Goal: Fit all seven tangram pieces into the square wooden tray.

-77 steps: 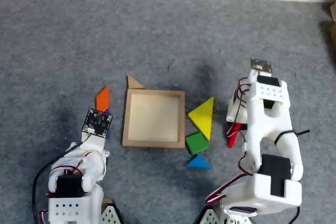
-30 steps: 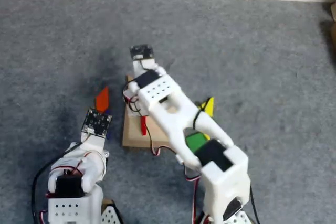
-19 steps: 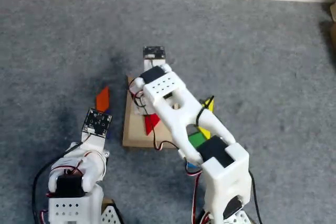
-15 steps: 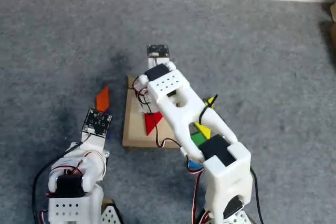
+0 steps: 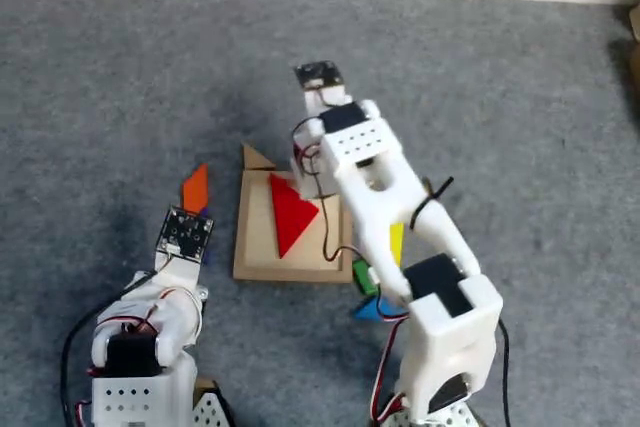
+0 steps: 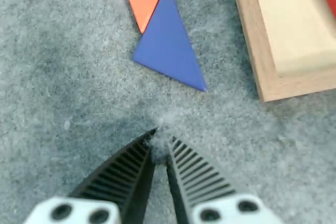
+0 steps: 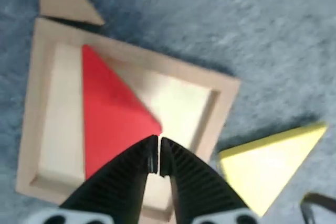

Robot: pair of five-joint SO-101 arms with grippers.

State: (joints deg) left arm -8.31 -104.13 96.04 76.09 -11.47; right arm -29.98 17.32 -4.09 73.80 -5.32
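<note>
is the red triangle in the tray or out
In. The red triangle lies in the tray, with its far tip up on the rim; the right pincer above it holds nothing.

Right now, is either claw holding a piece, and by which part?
Nothing is held: right claw shut and empty above the red triangle in the tray; left claw shut over carpet.

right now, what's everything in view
tray: 1, light wood, centre
red triangle: 1, red, inside tray
tan triangle: 1, tan, off tray's far left corner
orange piece: 1, orange, left of tray
dark blue triangle: 1, dark blue, touching orange piece
yellow triangle: 1, yellow, right of tray
green piece: 1, green, tray's near right corner
sky-blue triangle: 1, sky blue, beside green piece
left hand: 1, black, shut, by dark blue triangle
right hand: 1, black, shut, above tray
</note>
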